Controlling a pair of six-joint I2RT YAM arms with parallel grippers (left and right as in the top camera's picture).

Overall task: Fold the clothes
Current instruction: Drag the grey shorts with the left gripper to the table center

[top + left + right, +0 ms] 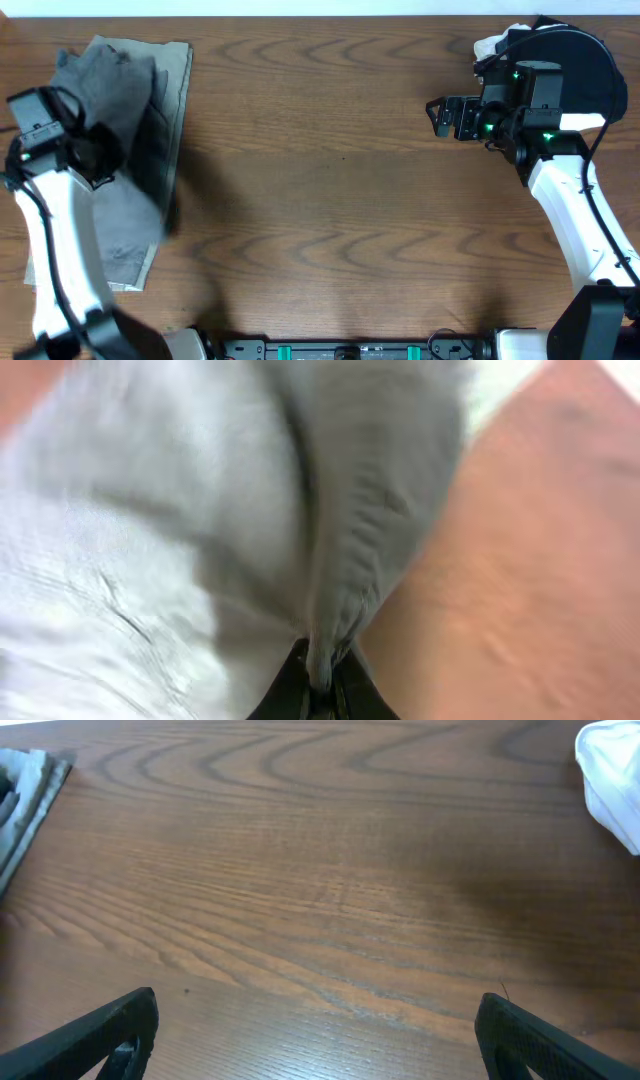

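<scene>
Grey shorts (120, 85) are noted at table's (330, 200) left end, long axis far-to-near, a fold clamped in L gripper (320, 682); R gripper (438, 117), fingers apart, is stationed at table's right end, well apart.

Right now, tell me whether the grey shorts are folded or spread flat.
Neither: they are bunched up. The left gripper pinches a ridge of the grey shorts, which sit crumpled atop the khaki garment.

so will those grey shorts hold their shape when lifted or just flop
Probably floppy: the shorts hang in soft folds from where the left jaws pinch them. Likely light, since a single pinch gathers the cloth. Pushed, they would probably wrinkle, as they already lie creased.
</scene>
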